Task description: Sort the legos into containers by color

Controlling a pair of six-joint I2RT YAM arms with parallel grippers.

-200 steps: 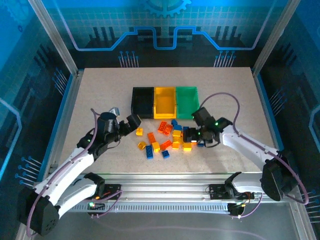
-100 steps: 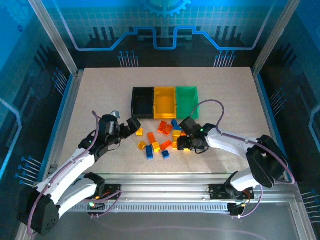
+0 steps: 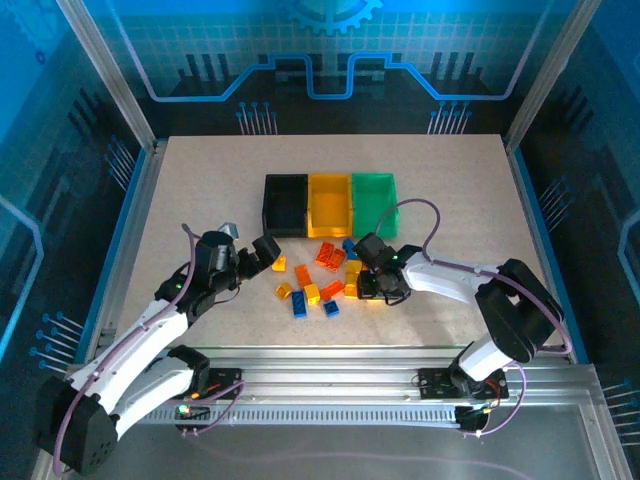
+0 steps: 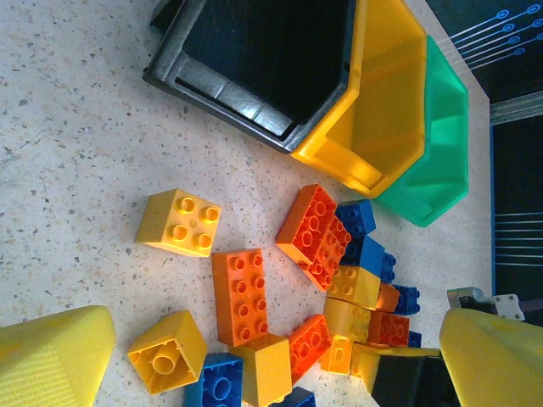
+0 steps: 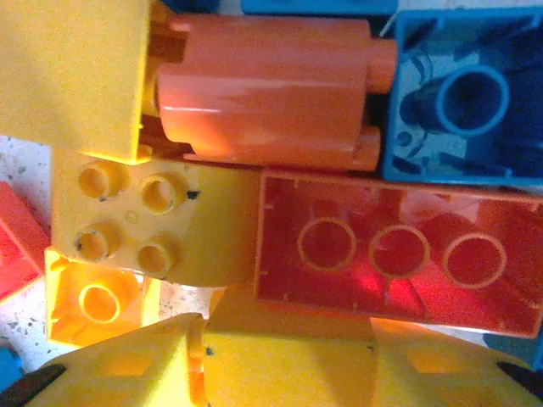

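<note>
While the overhead view gives the layout, the wrist cameras give the detail. From above, the yellow bin [image 3: 330,203] stands mid-table [image 3: 200,180], with the black bin [image 3: 285,203] touching it on its left and the green bin [image 3: 373,203] on its right. The legos [image 3: 322,277] lie scattered on the arms' side of the yellow bin. The right end effector [image 3: 372,285] is down in the heap's right end, hiding the bricks under it. Its own camera shows them: an orange round brick [image 5: 267,93] and an upturned orange brick [image 5: 399,254] lie beyond a yellow brick between its yellow fingers [image 5: 68,68], beside an upturned blue brick [image 5: 462,102]. Whether the yellow brick is clenched I cannot tell. The left end effector [image 4: 276,339] is released, its tips wide apart at the heap's end on the black-bin side of the yellow bin. Its camera shows a yellow square brick [image 4: 178,222] lying studs up, apart from the heap.
</note>
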